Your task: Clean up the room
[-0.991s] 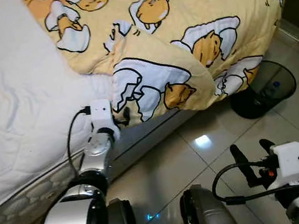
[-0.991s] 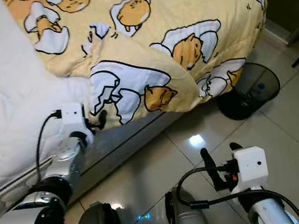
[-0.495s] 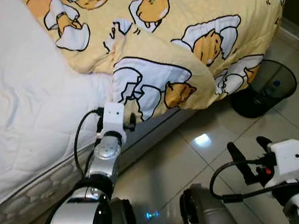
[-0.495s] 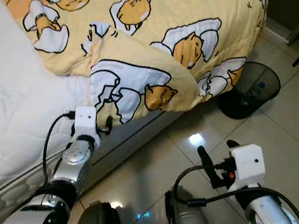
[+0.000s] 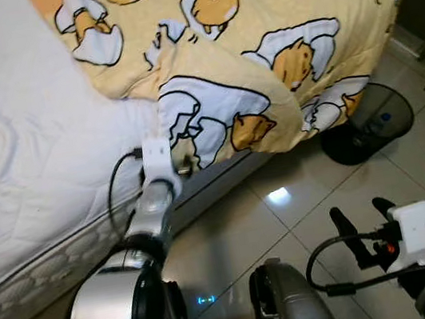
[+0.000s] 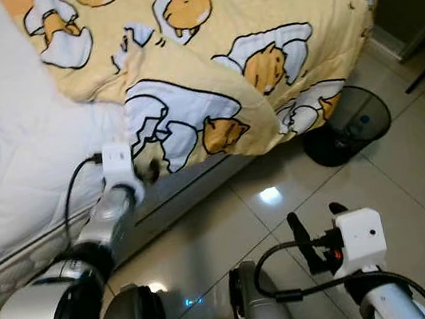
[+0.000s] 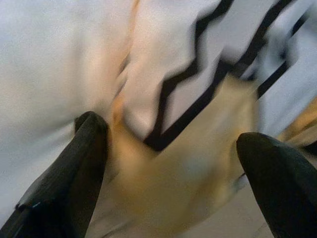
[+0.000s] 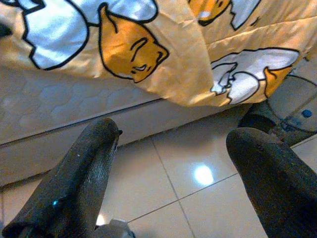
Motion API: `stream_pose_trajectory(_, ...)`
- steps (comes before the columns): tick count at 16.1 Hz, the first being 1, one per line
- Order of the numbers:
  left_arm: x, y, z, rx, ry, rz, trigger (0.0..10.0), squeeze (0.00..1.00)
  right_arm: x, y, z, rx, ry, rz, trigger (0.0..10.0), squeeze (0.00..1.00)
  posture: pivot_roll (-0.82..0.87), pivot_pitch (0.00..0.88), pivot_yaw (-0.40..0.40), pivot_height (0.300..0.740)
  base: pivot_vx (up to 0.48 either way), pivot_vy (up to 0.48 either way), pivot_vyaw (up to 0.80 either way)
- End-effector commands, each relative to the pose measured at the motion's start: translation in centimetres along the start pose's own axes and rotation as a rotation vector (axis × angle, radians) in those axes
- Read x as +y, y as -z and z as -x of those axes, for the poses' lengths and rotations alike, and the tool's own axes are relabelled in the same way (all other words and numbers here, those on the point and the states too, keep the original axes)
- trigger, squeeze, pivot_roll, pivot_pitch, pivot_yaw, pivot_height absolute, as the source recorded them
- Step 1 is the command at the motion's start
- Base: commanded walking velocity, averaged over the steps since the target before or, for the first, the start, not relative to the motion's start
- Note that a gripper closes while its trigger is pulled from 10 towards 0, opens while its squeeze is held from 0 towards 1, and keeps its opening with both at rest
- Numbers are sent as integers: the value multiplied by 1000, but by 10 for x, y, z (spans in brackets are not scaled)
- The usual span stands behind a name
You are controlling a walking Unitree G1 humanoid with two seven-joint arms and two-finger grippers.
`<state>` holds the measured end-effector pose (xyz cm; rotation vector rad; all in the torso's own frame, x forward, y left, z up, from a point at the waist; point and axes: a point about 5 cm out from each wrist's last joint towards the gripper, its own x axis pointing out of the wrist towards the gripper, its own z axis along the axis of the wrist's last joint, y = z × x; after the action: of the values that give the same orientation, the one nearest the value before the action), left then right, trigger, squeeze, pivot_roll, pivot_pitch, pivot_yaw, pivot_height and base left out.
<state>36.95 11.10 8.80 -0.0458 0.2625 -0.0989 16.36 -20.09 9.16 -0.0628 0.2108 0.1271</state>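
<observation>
A yellow blanket [image 5: 259,47] printed with egg characters lies crumpled over the bed and hangs off its side. My left gripper [image 5: 182,164] is pushed against the blanket's hanging edge, where it meets the white mattress [image 5: 25,149]. In the left wrist view its two black fingers [image 7: 74,173] stand wide apart, with blurred blanket cloth [image 7: 198,148] between them. My right gripper [image 5: 364,220] hangs open low over the tiled floor, apart from the bed. The right wrist view looks past spread fingers [image 8: 84,168] at the blanket's drooping corner [image 8: 163,54].
A black round waste bin [image 5: 368,122] stands on the glossy tile floor [image 5: 284,205] beside the bed's corner. The grey bed frame [image 5: 216,179] runs under the mattress. My own legs [image 5: 293,309] show at the bottom.
My left arm has reached further forward, bringing the gripper up to the blanket's hanging edge. The camera has shifted slightly. The right arm stays much the same.
</observation>
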Motion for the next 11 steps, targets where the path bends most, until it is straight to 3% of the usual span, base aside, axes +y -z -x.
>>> stream_pose_trajectory(1, -13, 2, 0, 19, 57, 30, 10000, 0, -1, 1, 4, 17, 13, 3, 10000, 0, -363, 302, -70, 669, 0, 0, 0)
stream_pose_trajectory(2, -15, 2, 0, 21, 67, 31, 10000, 0, -1, 2, 4, 19, 12, 1, 10000, 0, -362, 302, -69, 669, 0, 0, 0)
stream_pose_trajectory(3, -17, 7, 0, 51, 88, 52, 0, 0, 2, 2, 3, 21, 10, -7, 10000, 0, -354, 304, -64, 669, 0, 0, 0)
stream_pose_trajectory(11, -18, 15, 3, 84, 118, 20, 0, 0, 3, 2, 2, 21, 16, -14, 10000, 0, -355, 306, -57, 669, 0, 0, 0)
